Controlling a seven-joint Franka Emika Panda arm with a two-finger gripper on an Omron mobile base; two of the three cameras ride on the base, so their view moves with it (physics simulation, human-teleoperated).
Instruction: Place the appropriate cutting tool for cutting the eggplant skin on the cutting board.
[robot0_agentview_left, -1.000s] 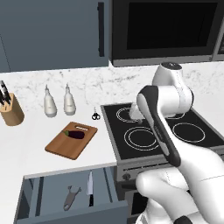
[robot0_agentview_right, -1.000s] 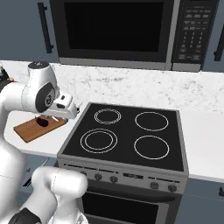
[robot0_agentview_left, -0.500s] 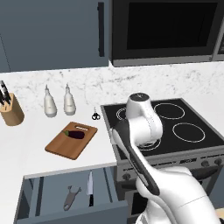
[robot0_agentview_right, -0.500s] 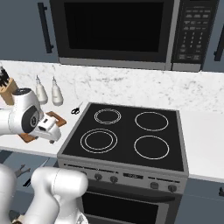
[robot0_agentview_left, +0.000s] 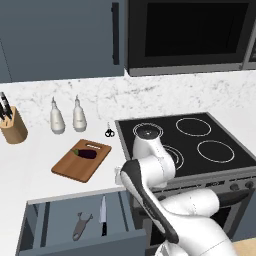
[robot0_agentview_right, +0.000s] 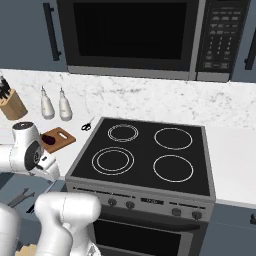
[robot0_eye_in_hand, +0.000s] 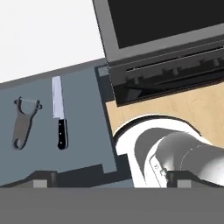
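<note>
The dull-grey peeler (robot0_eye_in_hand: 24, 122) lies in the open drawer (robot0_agentview_left: 60, 220), left of the black-handled knife (robot0_eye_in_hand: 59, 116) in the hand view. It also shows as the peeler (robot0_agentview_left: 81, 226) and the peeler (robot0_agentview_right: 20, 196) in the base views. My gripper (robot0_eye_in_hand: 111, 178) hangs above the drawer's right end, open, with nothing between its fingertips (robot0_eye_in_hand: 43, 177). The purple eggplant (robot0_agentview_left: 85, 153) rests on the brown cutting board (robot0_agentview_left: 75, 165) on the counter behind the drawer. From the right base view the cutting board (robot0_agentview_right: 62, 136) sits beyond my arm.
Small black scissors (robot0_agentview_left: 109, 131) lie on the counter beside the stove (robot0_agentview_left: 200, 145). Two white bottles (robot0_agentview_left: 57, 117) and a knife block (robot0_agentview_left: 12, 125) stand at the back left. The oven front (robot0_eye_in_hand: 166, 57) sits just right of the drawer.
My arm has swung down and left from over the stove to the open drawer. The peeler, knife, eggplant and board lie as before.
</note>
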